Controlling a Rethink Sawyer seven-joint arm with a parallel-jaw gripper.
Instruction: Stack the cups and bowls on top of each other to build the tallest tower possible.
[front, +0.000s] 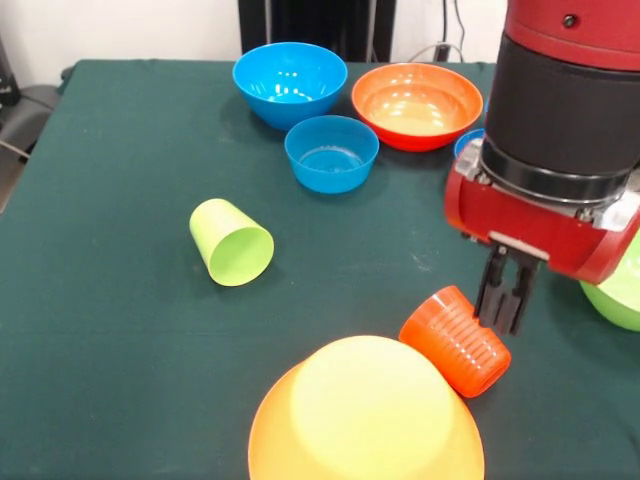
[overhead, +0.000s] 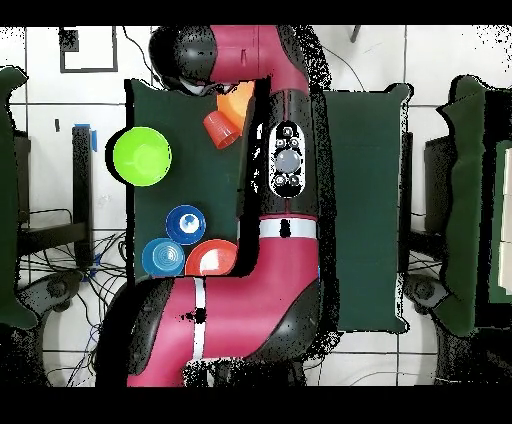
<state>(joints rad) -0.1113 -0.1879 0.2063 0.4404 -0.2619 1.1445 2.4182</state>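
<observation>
The large light-orange bowl (front: 365, 425) stands upside down at the near edge with nothing on it. The ribbed orange cup (front: 455, 342) lies on its side against the bowl's right flank. My gripper (front: 505, 322) hangs just right of the cup, fingers (front: 494, 290) close together, tips well above the cup. They do not touch it. The lime-green cup (front: 231, 243) lies on its side at mid-left, mouth toward the camera. In the overhead view the arm hides the gripper; the orange cup (overhead: 222, 128) and part of the light-orange bowl (overhead: 238, 100) show.
At the far side stand a medium blue bowl (front: 290, 82), a small blue bowl (front: 331, 152), a red-orange bowl (front: 417, 105) and a further blue bowl (front: 468, 143) half hidden by the arm. A lime-green bowl (front: 620, 295) sits at the right edge. No pink bowl shows.
</observation>
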